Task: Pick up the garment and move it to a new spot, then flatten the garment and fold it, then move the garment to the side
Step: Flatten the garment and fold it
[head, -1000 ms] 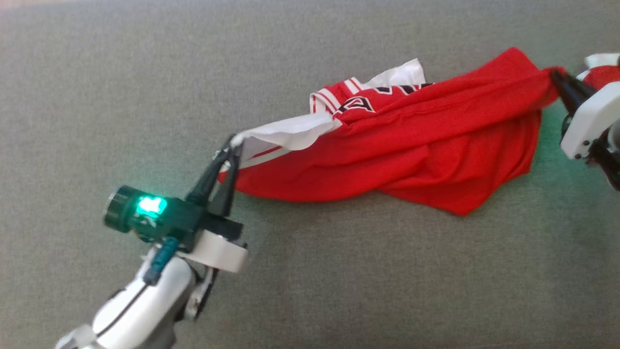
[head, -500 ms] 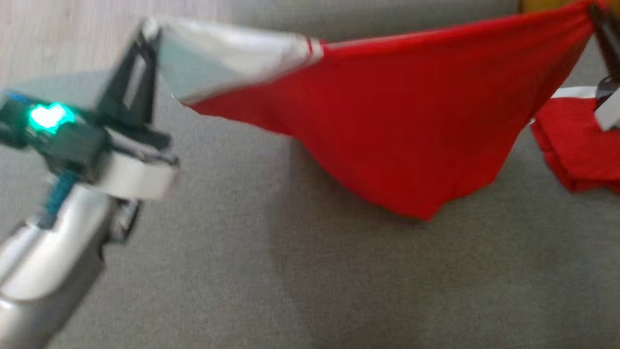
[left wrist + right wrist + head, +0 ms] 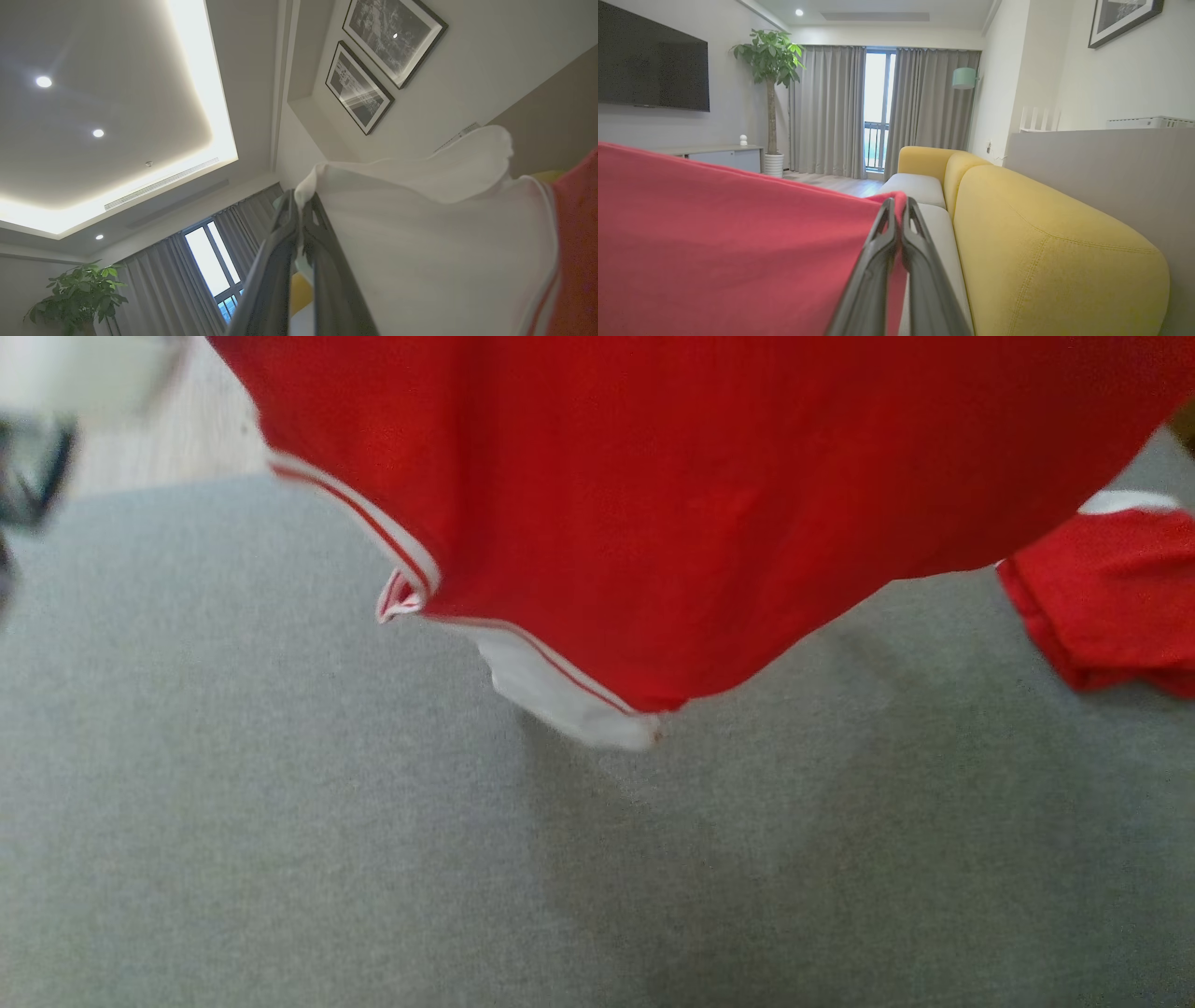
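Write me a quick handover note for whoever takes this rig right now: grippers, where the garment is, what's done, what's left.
Left gripper: shut on the garment, at its white edge.
Right gripper: shut on its red edge.
The garment is stretched between both, hanging over the grey surface. Another red cloth lies at the right.
Done: pickup.
Left: set down at a new spot, flatten, fold, move aside.

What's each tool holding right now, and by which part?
Both hold the garment: left tool pinches its white fabric edge, right tool pinches a red edge.
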Robot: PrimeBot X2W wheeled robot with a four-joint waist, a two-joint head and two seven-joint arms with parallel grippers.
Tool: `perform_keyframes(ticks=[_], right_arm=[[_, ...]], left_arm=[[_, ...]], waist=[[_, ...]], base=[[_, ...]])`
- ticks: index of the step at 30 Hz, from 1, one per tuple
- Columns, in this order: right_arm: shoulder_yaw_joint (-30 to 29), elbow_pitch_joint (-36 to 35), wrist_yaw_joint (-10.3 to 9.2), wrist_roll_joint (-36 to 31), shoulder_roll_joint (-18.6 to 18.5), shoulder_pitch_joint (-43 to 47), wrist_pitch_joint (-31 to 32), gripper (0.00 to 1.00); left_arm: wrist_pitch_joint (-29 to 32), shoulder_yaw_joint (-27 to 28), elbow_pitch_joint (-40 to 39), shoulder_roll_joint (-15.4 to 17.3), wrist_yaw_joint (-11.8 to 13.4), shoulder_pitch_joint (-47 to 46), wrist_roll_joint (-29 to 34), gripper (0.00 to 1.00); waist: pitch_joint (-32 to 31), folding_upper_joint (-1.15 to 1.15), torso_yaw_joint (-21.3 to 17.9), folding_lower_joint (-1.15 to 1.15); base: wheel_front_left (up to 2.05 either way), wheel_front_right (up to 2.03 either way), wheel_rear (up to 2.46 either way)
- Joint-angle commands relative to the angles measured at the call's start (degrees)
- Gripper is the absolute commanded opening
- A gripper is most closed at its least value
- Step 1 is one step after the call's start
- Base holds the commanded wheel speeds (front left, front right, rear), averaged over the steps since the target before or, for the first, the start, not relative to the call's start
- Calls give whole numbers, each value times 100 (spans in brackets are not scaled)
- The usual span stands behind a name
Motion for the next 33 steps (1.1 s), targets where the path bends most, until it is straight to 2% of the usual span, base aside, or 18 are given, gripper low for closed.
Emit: perform_keyframes(ticks=[1,4,5,9,13,17,24,33], right_arm=[[-60,-128,-5,-55,-6,-150,59,0],[-28,-15,-5,-281,197,-557,231,0],[32,127,-5,-453,344,-877,266,0],[238,543,-5,-864,634,-1554,115,0],[358,1053,-5,-1157,862,-2227,-329,0],[361,1526,-5,-1517,943,-2816,-1023,0],[906,1938,-5,-1547,821,-3060,-1429,0],[1450,2228,-5,-1126,686,-2382,-1706,0]], left_arm=[[79,301,24,191,-28,-388,43,0],[128,174,612,12,-293,-1012,175,0],[107,74,1068,-112,-462,-1430,302,0],[-125,-46,2046,-385,-677,-2272,569,0],[-560,-78,2891,-606,-651,-3035,868,0],[-1000,-10,3415,-781,-510,-3558,1028,0],[-1169,8,3483,-841,-624,-3386,999,0],[-1175,168,2525,-647,-582,-1762,717,0]], waist=[[186,0,33,0],[538,0,76,0],[812,0,109,0],[1378,0,177,0],[1825,0,222,0],[2091,0,301,0],[2400,0,465,0],[2432,0,544,0]], base=[[0,0,0],[0,0,0],[0,0,0],[0,0,0],[0,0,0],[0,0,0],[0,0,0],[0,0,0]])
